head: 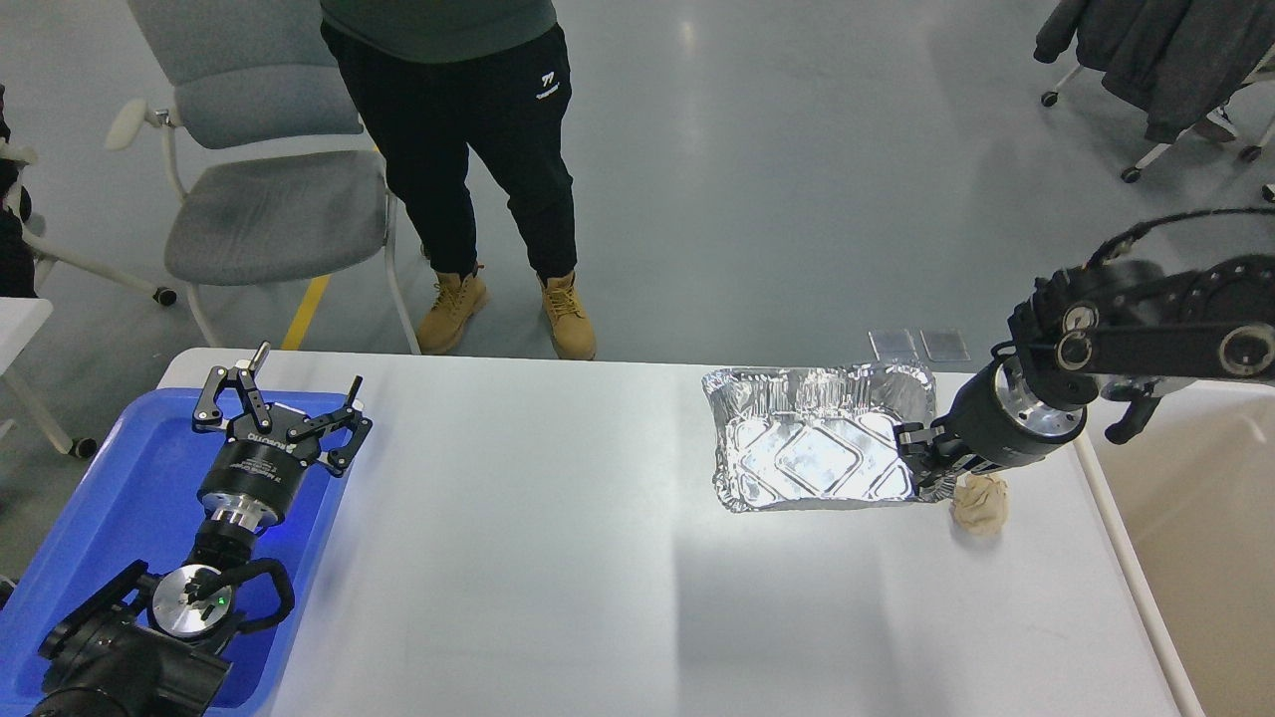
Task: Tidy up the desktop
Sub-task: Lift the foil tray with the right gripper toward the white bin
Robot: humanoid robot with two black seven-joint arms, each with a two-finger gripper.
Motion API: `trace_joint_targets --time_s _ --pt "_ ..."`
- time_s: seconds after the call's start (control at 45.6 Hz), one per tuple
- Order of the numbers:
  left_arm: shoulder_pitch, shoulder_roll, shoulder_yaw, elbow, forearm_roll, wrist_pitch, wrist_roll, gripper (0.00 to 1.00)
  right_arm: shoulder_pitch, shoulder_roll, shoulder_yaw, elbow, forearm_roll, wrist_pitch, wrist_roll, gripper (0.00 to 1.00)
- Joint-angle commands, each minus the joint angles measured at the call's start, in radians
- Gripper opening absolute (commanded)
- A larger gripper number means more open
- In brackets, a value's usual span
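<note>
the desktop point(558, 558) is nearly bare; right gripper point(918, 453) pinches the foil tray point(812, 453) rim, mid-carry toward the bin point(1185, 518) (a crumpled wad point(980, 501) remains). left gripper point(284, 408) gapes, idle.

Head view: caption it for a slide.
Right pincer grips crinkled silver foil tray above white-grey desktop; left pincer open over blue plastic tray.

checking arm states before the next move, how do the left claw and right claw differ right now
The left claw is spread open and holds nothing; the right claw is shut on the near right rim of the foil tray. The left claw hangs over the blue tray at the left edge of the desktop; the right claw is near the desktop's right end, beside a crumpled beige wad. Both are black and two-fingered.
</note>
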Motion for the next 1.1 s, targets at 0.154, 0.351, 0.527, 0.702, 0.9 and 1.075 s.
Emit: trace_joint_targets --time_s 0.154,0.351,0.527,0.702,0.9,1.075 --pt "0.000 0.000 0.000 0.000 -0.001 0.000 0.000 1.00 0.244 -0.112 -0.005 0.033 0.012 0.230 -0.011 0.00" --pt "0.000 0.000 0.000 0.000 0.000 0.000 0.000 1.00 0.349 -0.158 -0.020 0.035 0.012 0.348 -0.031 0.00" --pt "0.000 0.000 0.000 0.000 -0.001 0.000 0.000 1.00 0.447 -0.205 -0.018 0.028 0.014 0.359 -0.036 0.00" --pt "0.000 0.000 0.000 0.000 0.000 0.000 0.000 1.00 0.473 -0.231 -0.014 0.030 0.012 0.359 -0.038 0.00" --pt "0.000 0.000 0.000 0.002 -0.001 0.000 0.000 1.00 0.473 -0.231 -0.017 0.028 0.006 0.359 -0.038 0.00" --pt "0.000 0.000 0.000 0.000 -0.001 0.000 0.000 1.00 0.436 -0.227 -0.020 0.002 -0.008 0.359 -0.038 0.00"
